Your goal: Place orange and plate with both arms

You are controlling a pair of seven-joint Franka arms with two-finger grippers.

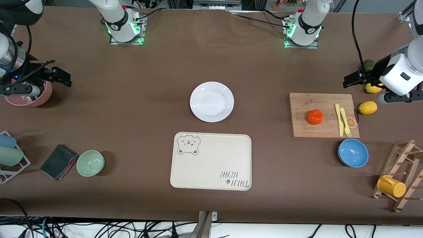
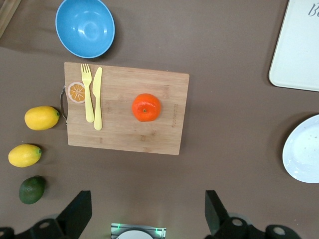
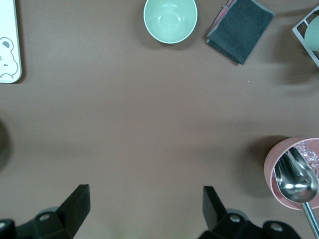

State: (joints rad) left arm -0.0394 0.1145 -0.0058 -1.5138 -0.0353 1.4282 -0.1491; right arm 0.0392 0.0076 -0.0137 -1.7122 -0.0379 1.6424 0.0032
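The orange [image 1: 315,117] sits on a wooden cutting board [image 1: 304,102] toward the left arm's end of the table; it also shows in the left wrist view [image 2: 146,107]. The white plate [image 1: 211,101] lies empty at the table's middle, and its edge shows in the left wrist view [image 2: 304,149]. My left gripper [image 1: 351,79] is open and empty, up in the air over the table by the avocado and lemons; its own view shows it too [image 2: 148,214]. My right gripper [image 1: 64,77] is open and empty, over the table beside a pink cup; its own view shows it too [image 3: 146,209].
A cream bear-print tray [image 1: 211,161] lies nearer the camera than the plate. A yellow fork and knife [image 1: 343,119] lie on the board. Nearby are a blue bowl [image 1: 353,152], two lemons [image 1: 367,107], an avocado [image 1: 368,65], a mug rack [image 1: 400,178], a green bowl [image 1: 90,163], a dark cloth [image 1: 58,161] and the pink cup [image 1: 33,96].
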